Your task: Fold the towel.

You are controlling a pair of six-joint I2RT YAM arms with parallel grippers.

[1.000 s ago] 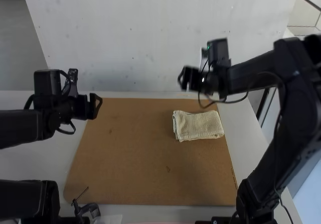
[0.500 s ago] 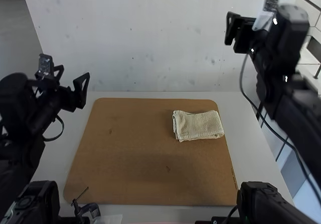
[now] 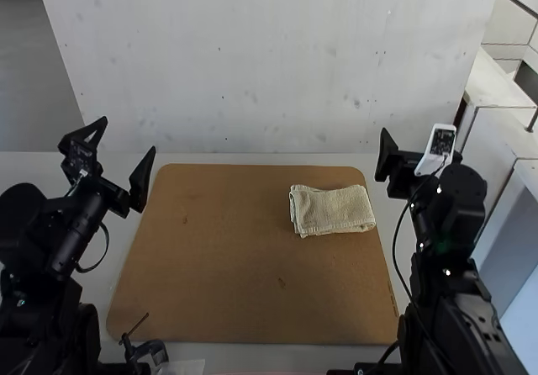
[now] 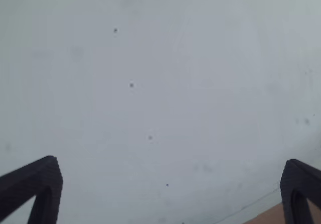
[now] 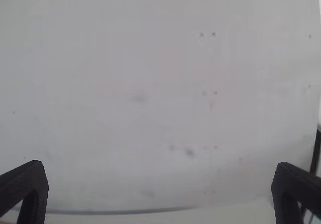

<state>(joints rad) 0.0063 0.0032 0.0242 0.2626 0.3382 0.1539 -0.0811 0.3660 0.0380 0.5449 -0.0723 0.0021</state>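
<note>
Folded towel on the board, both grippers wide

Towel (image 3: pixel 334 210), pale, lies flat on the brown board (image 3: pixel 227 257), near its far right corner. Folded into a compact rectangle, layered edges at its left end. Left gripper (image 3: pixel 129 134): fingers spread wide, nothing between them, beyond the board's left edge. Right gripper (image 3: pixel 416 145): likewise wide and without load, to the right of the towel, apart from it.
</note>
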